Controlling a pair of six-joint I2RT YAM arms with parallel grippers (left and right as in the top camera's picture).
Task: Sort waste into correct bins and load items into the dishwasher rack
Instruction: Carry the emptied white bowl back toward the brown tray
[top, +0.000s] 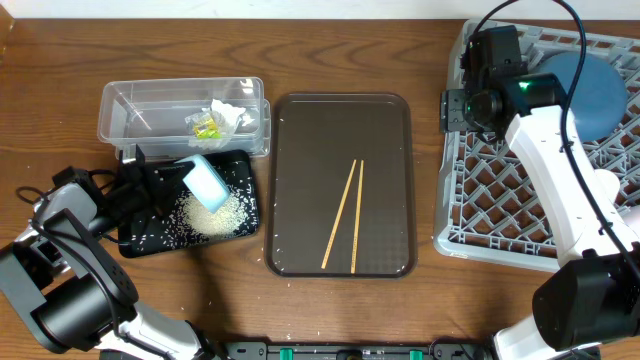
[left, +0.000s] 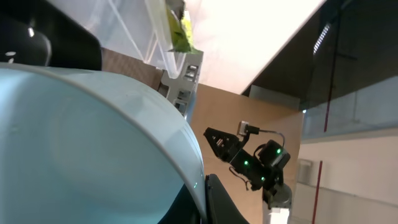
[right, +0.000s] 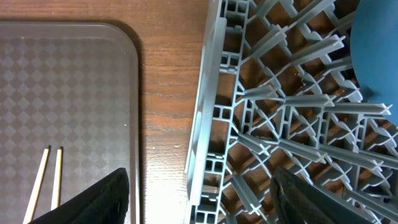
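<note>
My left gripper (top: 183, 173) is shut on the rim of the light blue bowl (top: 207, 183), which it holds tipped over the black tray (top: 135, 240). A heap of rice (top: 215, 215) lies in that tray. In the left wrist view the bowl (left: 81, 143) fills the left side, and a dark finger (left: 219, 202) presses its rim. The clear tub (top: 125, 105) holds the napkin (top: 228, 115) and the yellow-green wrapper (top: 205, 126). Two chopsticks (top: 345, 215) lie on the brown tray (top: 300, 120). My right gripper (top: 455, 110) hangs open and empty over the left edge of the grey rack (right: 214, 124). The blue bowl (top: 592, 95) rests in the rack.
The brown serving tray (right: 68, 93) lies between the bins and the rack (top: 480, 225), with a strip of bare wooden table (right: 168, 112) between it and the rack. The chopsticks' ends (right: 50, 180) show by my right gripper's left finger (right: 93, 199).
</note>
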